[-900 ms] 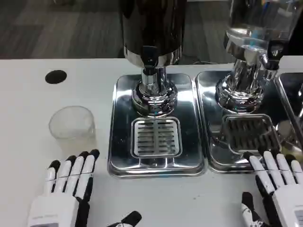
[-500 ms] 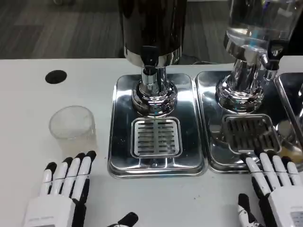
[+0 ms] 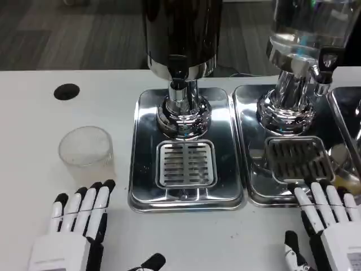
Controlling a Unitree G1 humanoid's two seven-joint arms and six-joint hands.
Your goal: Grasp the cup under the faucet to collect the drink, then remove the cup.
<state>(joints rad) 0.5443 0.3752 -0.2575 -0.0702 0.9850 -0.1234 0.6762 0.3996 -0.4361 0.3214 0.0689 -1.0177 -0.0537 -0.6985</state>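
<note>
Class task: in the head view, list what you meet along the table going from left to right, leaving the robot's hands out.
Black hole in the tabletop → clear plastic cup → middle dispenser's steel drip tray → right dispenser's drip tray.

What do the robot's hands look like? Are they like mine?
The left hand and right hand each have a flat white back shaped like a boxy plate. The long fingers are white with black tips and black sides, and each thumb is black with white.
</note>
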